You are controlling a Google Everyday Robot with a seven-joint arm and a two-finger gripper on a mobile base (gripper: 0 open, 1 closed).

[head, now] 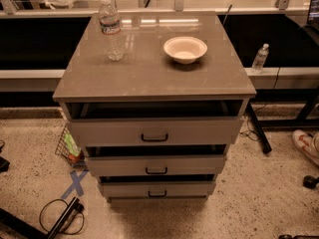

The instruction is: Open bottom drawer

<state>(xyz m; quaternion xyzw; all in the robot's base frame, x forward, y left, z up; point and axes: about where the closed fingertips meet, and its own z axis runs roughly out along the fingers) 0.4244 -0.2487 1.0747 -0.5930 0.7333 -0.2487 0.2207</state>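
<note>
The grey-beige cabinet (149,73) stands in the middle of the camera view with three drawers stacked in its front. The bottom drawer (124,189) is the lowest and narrowest-looking, with a flat front and a small black bar handle (157,193). A thin dark gap shows above its front, as with the middle drawer (114,165) and the top drawer (104,132). None of its inside shows. My gripper is not in view.
A water bottle (110,29) and a white bowl (185,49) stand on the cabinet top. A wire basket (69,148) sits at the cabinet's left foot, with blue tape (75,183) and a black cable (62,218) on the floor. A shoe (305,142) is at right.
</note>
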